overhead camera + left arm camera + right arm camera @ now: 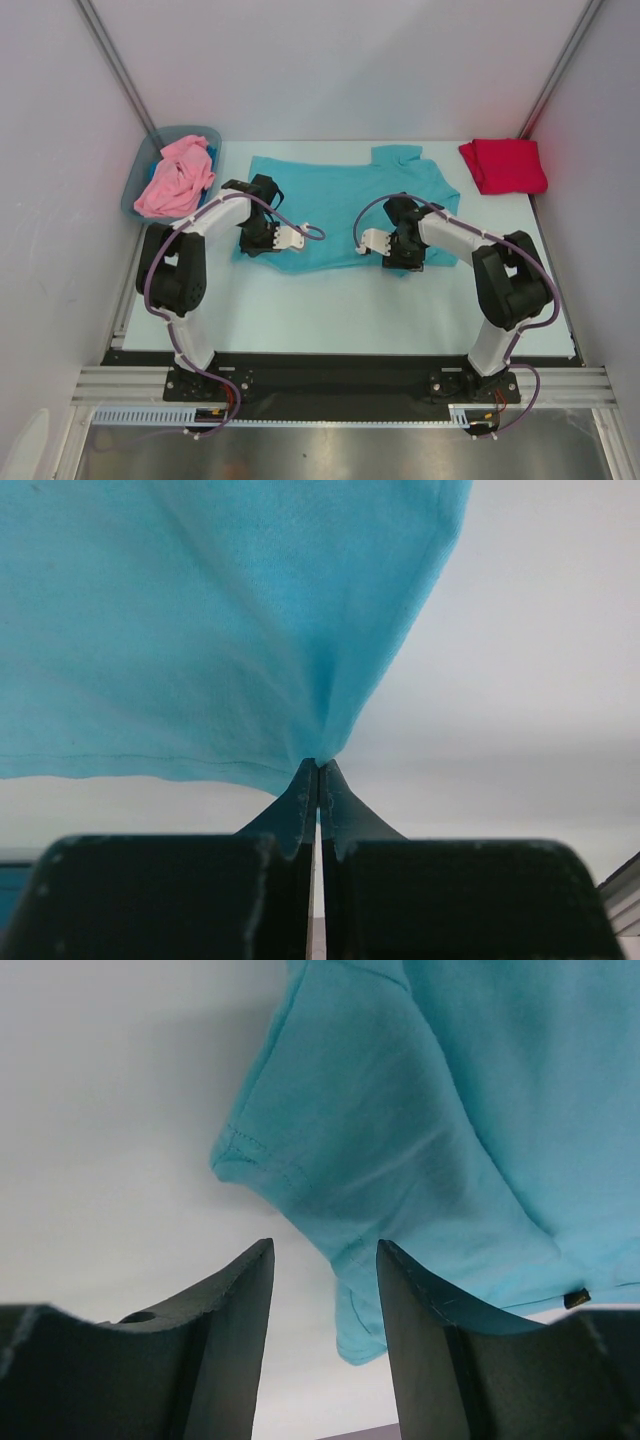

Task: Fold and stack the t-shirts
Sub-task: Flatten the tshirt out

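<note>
A teal t-shirt (330, 195) lies spread flat across the middle of the table. My left gripper (256, 242) is at its near left corner, shut on the hem; in the left wrist view the jaws (318, 765) pinch a gathered point of teal cloth (200, 620). My right gripper (405, 260) is over the shirt's near right corner and stands open (322, 1247). A stitched corner of the teal shirt (430, 1130) hangs between its fingers, nearer the right one and not gripped. A crimson t-shirt (503, 164) lies folded at the back right. A pink t-shirt (175, 178) is crumpled in the bin.
The grey-blue plastic bin (196, 131) stands at the back left by the wall. White walls and slanted metal posts close in both sides. The arms' base rail runs along the near edge.
</note>
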### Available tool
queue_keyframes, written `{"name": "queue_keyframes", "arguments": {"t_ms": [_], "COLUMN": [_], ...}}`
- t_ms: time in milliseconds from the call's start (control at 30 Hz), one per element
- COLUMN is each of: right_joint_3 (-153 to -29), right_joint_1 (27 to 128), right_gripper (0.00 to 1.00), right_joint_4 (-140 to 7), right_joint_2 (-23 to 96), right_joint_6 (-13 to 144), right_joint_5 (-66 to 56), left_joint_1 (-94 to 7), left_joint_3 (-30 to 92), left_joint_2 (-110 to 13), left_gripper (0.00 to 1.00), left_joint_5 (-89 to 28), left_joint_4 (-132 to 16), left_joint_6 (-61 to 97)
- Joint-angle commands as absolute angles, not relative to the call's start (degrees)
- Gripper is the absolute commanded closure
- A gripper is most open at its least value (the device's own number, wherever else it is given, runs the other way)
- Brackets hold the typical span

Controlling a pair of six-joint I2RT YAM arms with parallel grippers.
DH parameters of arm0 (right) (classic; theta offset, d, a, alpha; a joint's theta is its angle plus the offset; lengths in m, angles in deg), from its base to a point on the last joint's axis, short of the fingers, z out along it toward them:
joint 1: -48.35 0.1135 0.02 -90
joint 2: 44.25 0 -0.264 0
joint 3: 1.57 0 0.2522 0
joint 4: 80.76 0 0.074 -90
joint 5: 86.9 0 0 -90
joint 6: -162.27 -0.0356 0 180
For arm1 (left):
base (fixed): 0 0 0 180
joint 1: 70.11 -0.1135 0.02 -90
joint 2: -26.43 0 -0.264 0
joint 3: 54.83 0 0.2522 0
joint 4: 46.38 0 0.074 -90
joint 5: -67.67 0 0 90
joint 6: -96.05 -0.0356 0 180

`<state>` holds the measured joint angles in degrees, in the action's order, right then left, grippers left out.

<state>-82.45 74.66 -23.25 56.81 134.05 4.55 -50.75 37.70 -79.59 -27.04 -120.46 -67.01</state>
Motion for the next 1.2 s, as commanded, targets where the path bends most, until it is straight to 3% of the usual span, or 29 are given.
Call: {"name": "queue_keyframes", "arguments": {"t_ms": [0, 467, 567, 600, 667, 733, 1167], "right_joint_3": [-81.43, -77.91, -77.82, -77.91, -78.26, -78.53, -90.65], "right_joint_1": [74.9, 74.11, 74.11, 74.19, 74.11, 74.02, 73.84], "right_gripper": [0.48, 0.5, 0.64, 0.78, 0.91, 0.94, 0.93], "right_joint_4": [-25.6, -28.59, -30.17, -30.26, -30.53, -30.53, -20.24], "right_joint_2": [57.36, 57.44, 57.53, 57.62, 57.53, 57.36, 56.04], "right_joint_6": [135.29, 136.79, 136.44, 136.35, 136.26, 136.26, 137.05], "right_joint_5": [3.71, 3.71, 4.15, 4.24, 4.68, 5.03, 4.5], "left_joint_1": [-50.07, -49.89, -49.81, -49.81, -49.81, -49.72, -49.37], "left_joint_3": [38.74, 39.0, 38.91, 38.91, 38.91, 39.0, 40.23], "left_joint_2": [-79.22, -78.78, -78.69, -78.69, -78.69, -78.86, -79.92], "left_gripper": [1.0, 1.0, 1.0, 1.0, 1.0, 1.0, 1.0], "left_joint_5": [-28.05, -27.08, -27.08, -27.08, -27.08, -27.08, -27.52], "left_joint_4": [-120.7, -120.79, -120.87, -120.87, -120.87, -120.79, -120.7], "left_joint_6": [-66.19, -65.67, -65.49, -65.58, -65.49, -65.49, -65.93]}}
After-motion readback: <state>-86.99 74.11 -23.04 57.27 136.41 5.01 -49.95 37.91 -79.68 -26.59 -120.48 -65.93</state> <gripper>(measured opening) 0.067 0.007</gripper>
